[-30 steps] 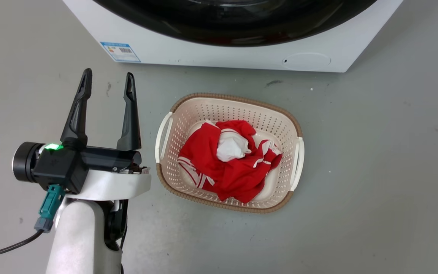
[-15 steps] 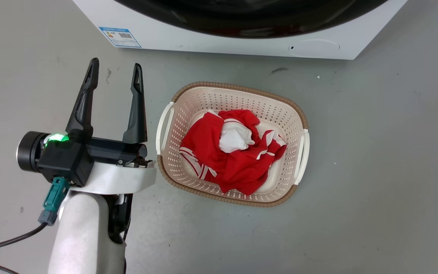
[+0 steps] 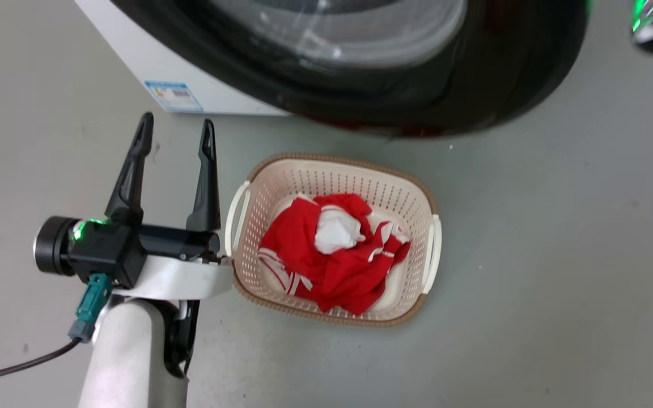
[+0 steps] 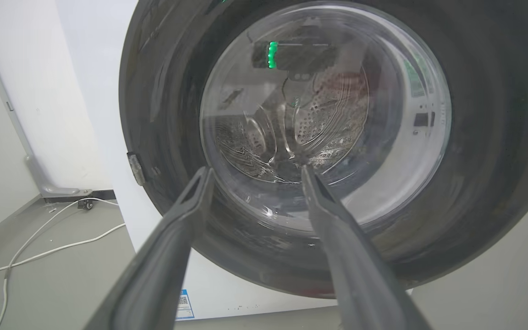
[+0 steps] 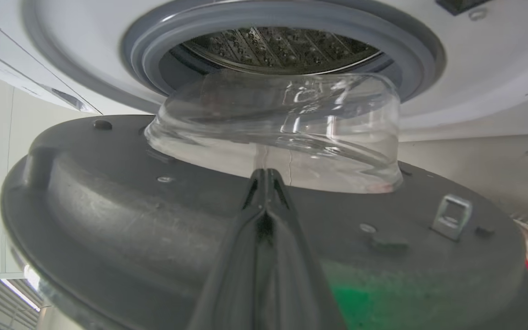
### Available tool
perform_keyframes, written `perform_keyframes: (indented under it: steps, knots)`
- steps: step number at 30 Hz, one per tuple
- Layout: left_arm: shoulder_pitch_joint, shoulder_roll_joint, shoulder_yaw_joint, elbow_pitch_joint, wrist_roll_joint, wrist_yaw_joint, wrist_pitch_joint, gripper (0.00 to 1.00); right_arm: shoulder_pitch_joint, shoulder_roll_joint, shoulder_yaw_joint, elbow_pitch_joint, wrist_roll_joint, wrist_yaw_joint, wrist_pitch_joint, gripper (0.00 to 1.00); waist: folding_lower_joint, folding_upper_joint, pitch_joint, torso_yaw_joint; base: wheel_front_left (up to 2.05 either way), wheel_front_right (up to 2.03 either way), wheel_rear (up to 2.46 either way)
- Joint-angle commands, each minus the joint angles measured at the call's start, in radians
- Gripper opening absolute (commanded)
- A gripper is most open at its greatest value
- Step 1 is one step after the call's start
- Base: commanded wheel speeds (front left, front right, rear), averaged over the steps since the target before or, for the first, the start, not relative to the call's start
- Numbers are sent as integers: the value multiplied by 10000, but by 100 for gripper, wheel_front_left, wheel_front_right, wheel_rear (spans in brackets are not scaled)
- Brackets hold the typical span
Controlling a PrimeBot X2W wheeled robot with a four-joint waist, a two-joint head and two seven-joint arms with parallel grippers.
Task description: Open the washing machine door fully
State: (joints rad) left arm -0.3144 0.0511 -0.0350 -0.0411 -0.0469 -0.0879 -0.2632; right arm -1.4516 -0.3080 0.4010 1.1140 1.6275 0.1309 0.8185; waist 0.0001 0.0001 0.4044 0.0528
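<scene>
Grey floor | one large round glossy black-rimmed, glass-bowled washing machine door (image 3: 502,73), frame top, ajar | two grippers: right gripper (image 5: 264,176) fingers together, empty, by door's inner face; left gripper (image 3: 177,120) spread, empty, lower left | one beige perforated plastic basket (image 3: 360,181), centre

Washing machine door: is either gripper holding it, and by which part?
Nothing is held. The left gripper is open and empty; the right gripper is shut on nothing, tips at the washing machine door's inner face.

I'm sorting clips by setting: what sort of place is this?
Probably a laundry area: a front-loading washing machine, door partly open, and a basket of red clothes on the floor.
</scene>
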Motion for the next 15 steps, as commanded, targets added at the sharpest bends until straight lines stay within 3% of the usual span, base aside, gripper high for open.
perform_keyframes:
  steps: [1,15]
  knots:
    - [179,-9,7,35,66,-23,-22,100,415,163,94,-120,45,-3,226,0,-1,-1,-387,-123,0,0,0]
    - [1387,-10,-118,386,47,-67,-22,100,3369,857,607,-2215,510,0,1834,0,-1,-1,-2109,-261,0,0,0]
